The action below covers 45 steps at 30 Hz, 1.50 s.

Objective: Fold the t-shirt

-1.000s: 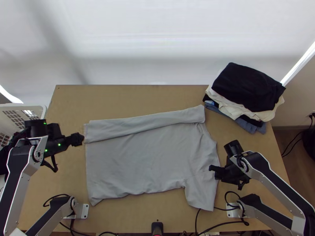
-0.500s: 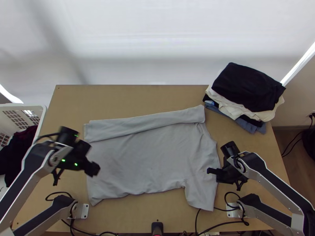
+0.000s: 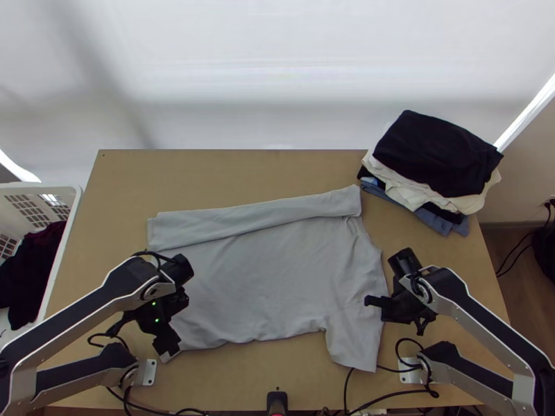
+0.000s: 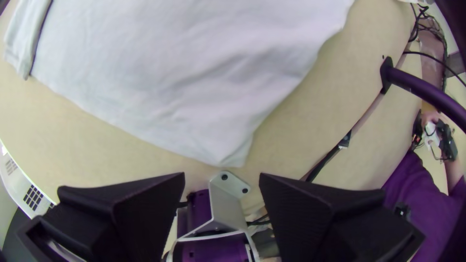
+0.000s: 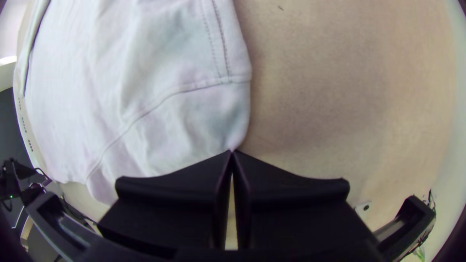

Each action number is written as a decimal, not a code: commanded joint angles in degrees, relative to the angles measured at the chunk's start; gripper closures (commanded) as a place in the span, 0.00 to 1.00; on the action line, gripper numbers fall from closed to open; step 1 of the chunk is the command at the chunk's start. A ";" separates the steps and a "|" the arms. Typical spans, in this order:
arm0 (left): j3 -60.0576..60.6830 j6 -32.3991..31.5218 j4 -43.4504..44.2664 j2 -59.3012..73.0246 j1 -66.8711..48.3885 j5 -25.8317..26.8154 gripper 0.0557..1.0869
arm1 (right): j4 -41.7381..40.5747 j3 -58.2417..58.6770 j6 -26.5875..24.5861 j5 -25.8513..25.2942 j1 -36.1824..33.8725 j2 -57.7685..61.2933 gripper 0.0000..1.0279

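A: What's on the counter (image 3: 229, 173)?

B: The grey t-shirt (image 3: 263, 284), spread mid-counter, a long strip (image 3: 257, 218) folded over along its far side. Light and soft, I'd judge — it should crease easily.

A: And the grips?

B: The right end effector (image 5: 232, 151) is clenched on the shoulder edge beside the sleeve (image 3: 354, 343), towards the counter's right edge. The left end effector (image 4: 222, 174) is released, just beside the hem corner (image 4: 233, 157), near the counter's near left corner.

A: Best hold there?

B: That corner's tip, both layers — limp cloth sags if pinched thinly.
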<state>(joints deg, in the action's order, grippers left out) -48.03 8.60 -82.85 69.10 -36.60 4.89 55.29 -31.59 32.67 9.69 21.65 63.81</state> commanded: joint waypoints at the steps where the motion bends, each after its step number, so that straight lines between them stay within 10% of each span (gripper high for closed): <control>1: 1.45 -1.04 -0.82 2.97 -0.40 0.12 0.26 | -0.44 -0.05 -0.50 0.15 0.59 1.76 0.97; 25: 2.59 -0.25 4.10 21.95 -6.82 0.56 0.27 | -0.71 -2.07 -2.52 0.15 -1.52 1.67 0.97; 28: 2.59 -0.16 4.27 21.95 -6.64 0.56 0.61 | -0.71 -2.60 -2.61 0.15 -1.79 1.49 0.97; 34: 3.03 -0.25 5.24 22.57 -6.12 0.39 0.64 | -0.09 -3.47 -3.13 0.15 -2.31 0.44 0.97; 38: 3.56 -0.25 7.26 22.83 -5.76 -1.46 0.92 | 0.79 -4.35 -3.57 0.06 -3.10 -0.79 0.97; 45: 3.73 0.10 8.84 21.69 -3.74 -2.69 0.96 | 2.28 -4.35 -4.63 0.06 -3.72 -2.99 0.97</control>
<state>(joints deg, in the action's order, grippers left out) -45.36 7.60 -73.97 91.26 -41.19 2.68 56.45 -35.31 29.12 9.91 18.28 61.78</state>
